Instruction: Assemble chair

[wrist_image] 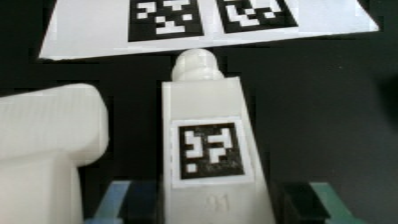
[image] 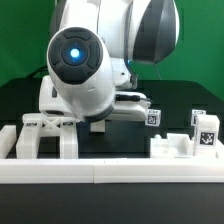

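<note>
In the wrist view a chunky white post (wrist_image: 210, 110) with a round tip and a square tag lies on the black table, pointing toward the marker board (wrist_image: 196, 25). My gripper (wrist_image: 217, 200) straddles the post's tagged end, one finger (wrist_image: 121, 200) on each side, shut on it. A second white chair piece (wrist_image: 45, 140) with a rounded corner lies close beside the post. In the exterior view the arm's hand (image: 85, 75) fills the middle and my gripper (image: 97, 125) reaches down to the table behind the rail; the post shows there as a white block.
The long white border rail (image: 110, 172) runs along the front. A white legged frame (image: 40, 135) sits at the exterior view's left. At its right stand a low white piece (image: 170, 146) and two small tagged pieces (image: 205, 125) (image: 152, 116).
</note>
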